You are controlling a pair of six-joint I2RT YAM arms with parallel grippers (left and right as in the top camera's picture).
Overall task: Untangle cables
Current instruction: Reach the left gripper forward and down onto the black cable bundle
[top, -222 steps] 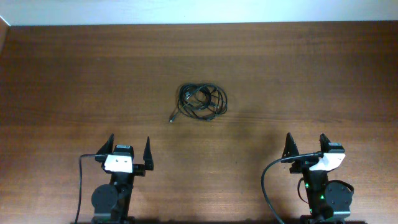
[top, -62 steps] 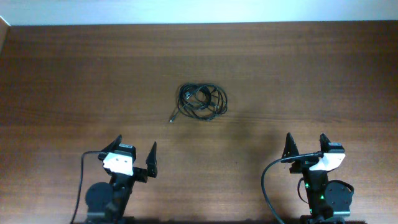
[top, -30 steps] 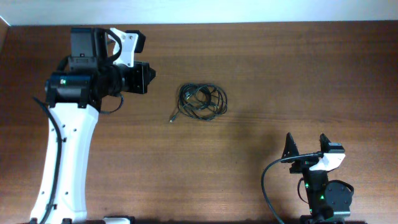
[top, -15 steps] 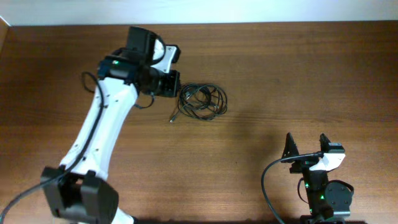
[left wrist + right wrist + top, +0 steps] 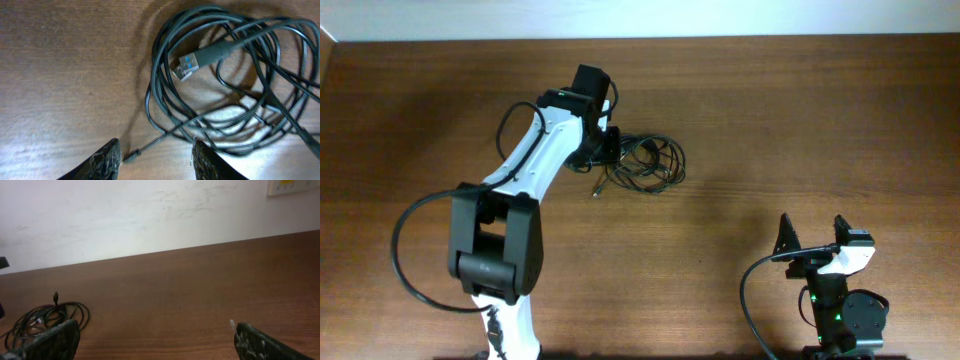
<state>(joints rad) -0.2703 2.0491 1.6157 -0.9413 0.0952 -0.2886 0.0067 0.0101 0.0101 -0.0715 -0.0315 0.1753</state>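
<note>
From above, the cables lie as one bunched coil of thin black loops near the middle of the wooden counter, with a loose tail trailing off toward the near-left. The left arm stretches across from the near edge, and its left hand sits right at the coil's left rim (whether it touches the loops I cannot tell from here). The right hand is parked at the near-right side, well apart from the coil, its fingers spread.

Through the left wrist camera, the cables fill most of the picture, overlapping loops lying flat on the wood. A flat metal plug with a blue insert rests on top of the loops. The left hand has its fingers apart with nothing clamped; one thin strand ending in a small connector lies on the counter in the gap.

Through the right wrist camera, the right hand stands wide apart and empty. The cables show far off at the left, under a pale wall.
</note>
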